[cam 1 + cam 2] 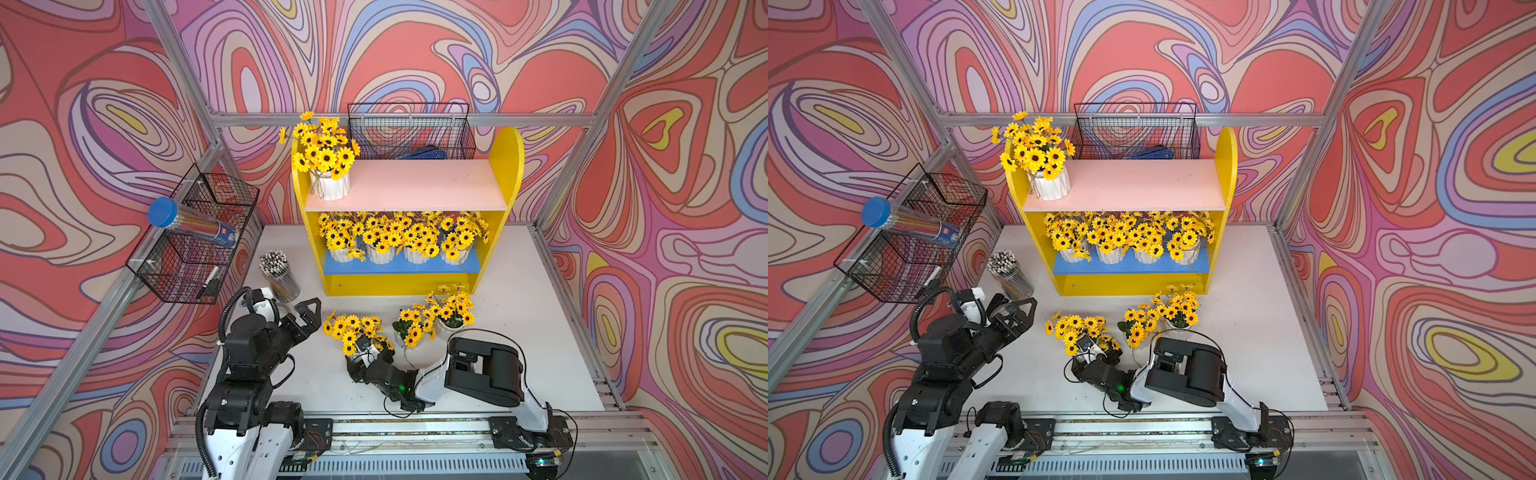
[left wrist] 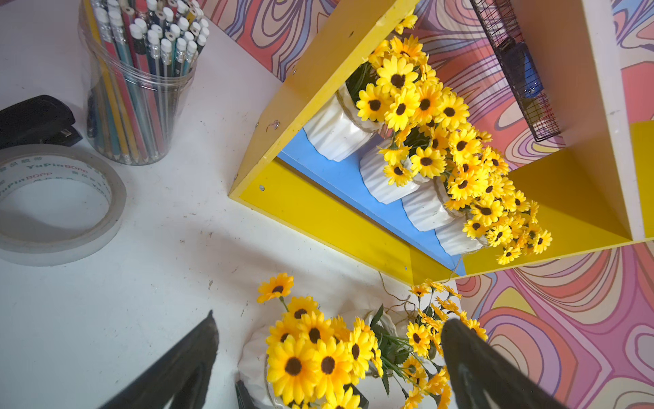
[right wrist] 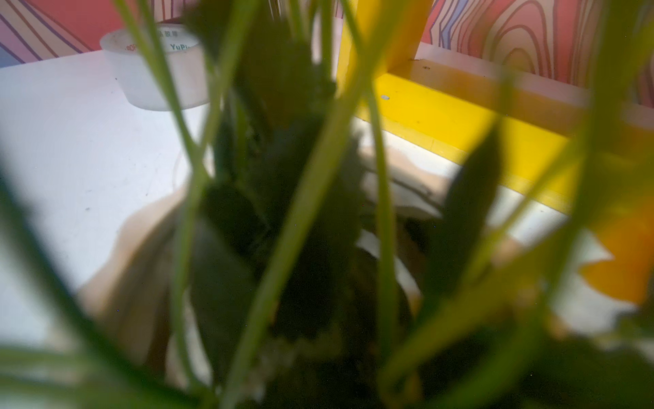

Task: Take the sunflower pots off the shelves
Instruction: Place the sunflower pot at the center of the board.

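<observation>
Yellow shelves hold five sunflower pots in both top views; tape roll only in wrist views; left gripper spread, empty; right gripper spread around a sixth pot.

Robot lab cell, aluminium frame, swirl-printed backdrop walls

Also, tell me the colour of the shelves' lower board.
Blue. The lower board shows best in the left wrist view.
</observation>
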{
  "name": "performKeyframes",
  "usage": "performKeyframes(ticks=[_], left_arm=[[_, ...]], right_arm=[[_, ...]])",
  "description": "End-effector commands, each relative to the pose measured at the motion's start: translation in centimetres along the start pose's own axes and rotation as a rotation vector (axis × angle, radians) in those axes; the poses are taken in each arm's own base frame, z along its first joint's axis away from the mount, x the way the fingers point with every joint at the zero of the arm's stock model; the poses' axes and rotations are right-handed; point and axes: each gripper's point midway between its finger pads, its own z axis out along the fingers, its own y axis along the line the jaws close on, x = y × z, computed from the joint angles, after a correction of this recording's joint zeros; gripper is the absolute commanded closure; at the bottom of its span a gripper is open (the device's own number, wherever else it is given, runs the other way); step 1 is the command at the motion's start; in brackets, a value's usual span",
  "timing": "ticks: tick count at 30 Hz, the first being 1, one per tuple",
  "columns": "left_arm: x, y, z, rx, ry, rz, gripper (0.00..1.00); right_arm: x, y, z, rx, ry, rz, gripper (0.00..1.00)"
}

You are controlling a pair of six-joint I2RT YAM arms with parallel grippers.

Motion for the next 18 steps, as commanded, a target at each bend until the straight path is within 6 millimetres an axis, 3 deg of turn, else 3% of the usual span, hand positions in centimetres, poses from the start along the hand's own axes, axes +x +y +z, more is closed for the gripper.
performKeyframes(ticks=[1,7,15,18], left_arm=[[-0.6,-0.8,-0.1,0.034,-0.021,0.01,0.0],[-0.8,-1.4,-0.1,0.054,-0.013,0.025,0.0],[-0.9,-2.9,-0.1,0.131,-0.012,0.072,0.0],[-1.0,-3.5,0.0,0.163,-0.011,0.085,0.0]], right_arm=[[0.3,0.4,-1.0,-0.011,0.023,-0.064,0.02],[3.3,2.1,-0.1,-0.1,0.102,-0.107,0.02],[1.0,1.9,-2.4,-0.191,0.038,-0.005,0.02],[0.9,0.9,-1.2,-0.221,0.041,0.069,0.02]])
